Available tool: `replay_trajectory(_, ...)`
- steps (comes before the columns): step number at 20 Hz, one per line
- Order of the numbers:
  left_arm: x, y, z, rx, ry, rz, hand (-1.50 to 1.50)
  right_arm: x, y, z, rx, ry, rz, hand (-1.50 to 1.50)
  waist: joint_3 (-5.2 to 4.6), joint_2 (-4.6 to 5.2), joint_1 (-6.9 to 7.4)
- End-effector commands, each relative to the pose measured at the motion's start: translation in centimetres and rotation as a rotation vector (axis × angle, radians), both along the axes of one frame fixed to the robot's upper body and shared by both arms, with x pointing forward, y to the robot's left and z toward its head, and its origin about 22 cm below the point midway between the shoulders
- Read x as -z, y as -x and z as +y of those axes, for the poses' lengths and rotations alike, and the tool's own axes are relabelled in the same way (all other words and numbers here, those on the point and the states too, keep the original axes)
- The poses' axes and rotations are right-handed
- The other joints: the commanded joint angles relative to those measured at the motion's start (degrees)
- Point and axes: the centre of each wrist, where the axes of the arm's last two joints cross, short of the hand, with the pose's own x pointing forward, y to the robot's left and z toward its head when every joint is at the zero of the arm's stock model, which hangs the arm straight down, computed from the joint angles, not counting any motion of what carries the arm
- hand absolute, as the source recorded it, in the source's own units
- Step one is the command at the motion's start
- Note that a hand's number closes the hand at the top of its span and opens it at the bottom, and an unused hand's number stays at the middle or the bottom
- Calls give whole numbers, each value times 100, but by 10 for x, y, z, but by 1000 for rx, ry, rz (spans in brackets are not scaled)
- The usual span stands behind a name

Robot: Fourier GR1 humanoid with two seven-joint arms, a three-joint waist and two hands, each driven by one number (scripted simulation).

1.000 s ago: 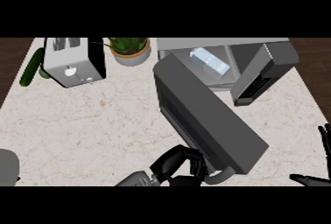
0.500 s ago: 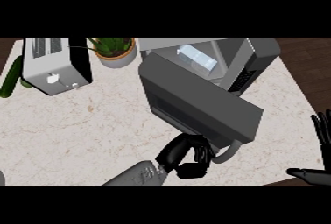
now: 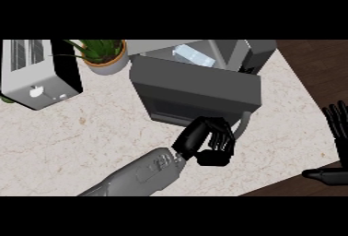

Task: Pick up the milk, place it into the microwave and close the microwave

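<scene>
The milk carton [image 3: 194,55], pale blue and white, lies inside the grey microwave [image 3: 231,48] at the back of the counter. The microwave's dark door [image 3: 194,90] is swung most of the way across the opening, but most of the carton still shows above it. My left hand [image 3: 206,141] is against the door's near edge beside its curved grey handle [image 3: 243,123], fingers relaxed and slightly bent, holding nothing. My right hand [image 3: 336,131] rests open at the right edge, fingers up.
A silver toaster [image 3: 37,69] stands at the back left, with a potted plant [image 3: 103,55] beside it. The pale marble counter [image 3: 81,138] ends at a dark wooden floor [image 3: 319,64] on the right.
The microwave door has swung further towards the opening, now covering only a small lower part of the milk. My left hand has followed it forward and to the right. The right hand has stayed at the right edge.
</scene>
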Motion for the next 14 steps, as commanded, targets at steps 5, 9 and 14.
replay_trajectory(5,-39,-27,-18,-41,58,-58,150,-31,-24,2,-108,-27,-97,-150,16,103,-398)
replay_trajectory(9,-54,-40,-22,-78,53,-72,150,-40,-35,11,-161,-37,-103,-150,30,162,-527)
replay_trajectory(14,-63,-51,-23,-129,49,-80,150,-52,-42,10,-195,-44,-112,-150,44,207,-688)
